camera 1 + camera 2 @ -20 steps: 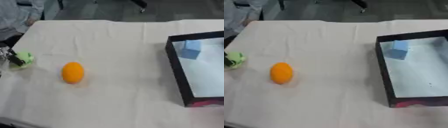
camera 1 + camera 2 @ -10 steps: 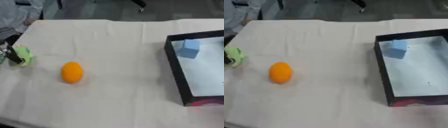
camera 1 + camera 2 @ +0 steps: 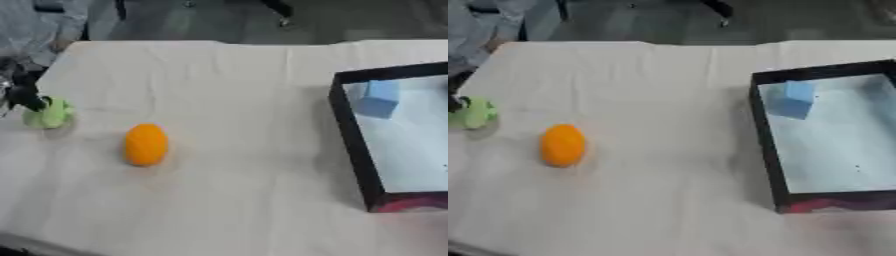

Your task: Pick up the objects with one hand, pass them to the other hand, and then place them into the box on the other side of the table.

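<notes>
The black-walled box [image 3: 765, 135] is sitting on the right side of the table [image 3: 245, 200], its pale floor holding one blue block [image 3: 792, 99] near the far left corner. An orange round object [image 3: 145, 144] is lying on the cloth, well apart from the box. My left hand [image 3: 21, 90] is showing in both eye views, touching a small green object [image 3: 49, 114] at the left edge; I cannot tell how its fingers are set. No writing is reading clearly.
</notes>
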`<move>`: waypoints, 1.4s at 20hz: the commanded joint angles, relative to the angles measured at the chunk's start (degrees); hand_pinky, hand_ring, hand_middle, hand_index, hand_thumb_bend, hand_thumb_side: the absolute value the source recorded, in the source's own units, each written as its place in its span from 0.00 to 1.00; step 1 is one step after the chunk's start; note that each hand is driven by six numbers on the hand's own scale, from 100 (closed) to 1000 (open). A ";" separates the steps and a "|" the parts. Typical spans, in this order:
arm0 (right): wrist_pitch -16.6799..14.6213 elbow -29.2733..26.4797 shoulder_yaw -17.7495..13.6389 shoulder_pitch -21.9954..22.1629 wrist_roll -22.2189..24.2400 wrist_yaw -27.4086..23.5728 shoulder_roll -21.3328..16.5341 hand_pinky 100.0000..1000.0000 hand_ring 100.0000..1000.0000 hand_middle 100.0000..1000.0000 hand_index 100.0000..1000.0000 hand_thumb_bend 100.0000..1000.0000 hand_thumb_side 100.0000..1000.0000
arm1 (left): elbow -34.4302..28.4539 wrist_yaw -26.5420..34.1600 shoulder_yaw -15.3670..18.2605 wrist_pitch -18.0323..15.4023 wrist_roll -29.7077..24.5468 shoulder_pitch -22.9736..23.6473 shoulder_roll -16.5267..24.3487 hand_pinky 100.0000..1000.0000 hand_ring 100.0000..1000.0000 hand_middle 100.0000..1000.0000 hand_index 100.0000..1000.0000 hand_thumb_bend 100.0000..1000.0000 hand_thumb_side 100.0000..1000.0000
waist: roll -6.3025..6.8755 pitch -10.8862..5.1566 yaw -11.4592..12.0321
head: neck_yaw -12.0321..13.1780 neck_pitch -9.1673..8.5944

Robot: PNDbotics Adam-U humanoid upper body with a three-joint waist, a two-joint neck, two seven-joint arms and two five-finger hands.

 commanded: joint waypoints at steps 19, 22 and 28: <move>0.44 -1.46 -0.12 -1.37 0.28 -0.74 -1.19 0.98 1.00 1.00 0.96 0.54 0.22 | 11.83 -3.93 4.34 7.61 -1.14 -5.41 -1.21 0.89 0.83 0.78 0.89 0.92 0.24 | -0.54 -1.94 -0.06 | 0.60 -1.19; 0.42 -1.51 -0.14 -1.31 0.34 -0.42 -1.11 0.98 1.00 1.00 0.96 0.54 0.22 | 15.21 -2.61 4.77 6.62 1.38 -6.02 -1.47 0.89 0.83 0.78 0.88 0.91 0.24 | -0.56 -1.65 -0.13 | 0.73 -1.27; 0.32 -1.58 -0.17 -0.98 0.52 0.31 -1.00 0.98 1.00 1.00 0.97 0.54 0.22 | 18.92 0.02 5.36 7.50 6.44 -5.98 -2.21 0.89 0.82 0.77 0.87 0.90 0.24 | -0.49 -1.16 -0.37 | 1.16 -1.26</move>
